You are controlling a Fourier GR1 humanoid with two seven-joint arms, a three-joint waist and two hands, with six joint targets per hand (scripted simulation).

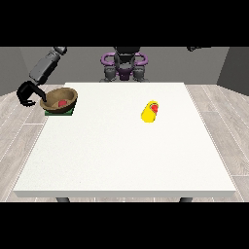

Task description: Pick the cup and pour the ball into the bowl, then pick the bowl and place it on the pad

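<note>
Cup (150, 112): one, yellow, lying on its side mid-worktop (121, 155), red inside | bowl (59, 99): one, brown, on green pad (59, 112), red ball (62, 103) within | hand at view's left (28, 92): fingers curled, seemingly at the bowl's rim | other hand just showing at the top edge, right of centre

I see the bench (121, 160) bare across the frame's centre and bottom, with only the tipped yellow cup (150, 112) right of centre and the brown bowl (59, 99) on its green pad (68, 113) crowding the upper left corner.
</note>
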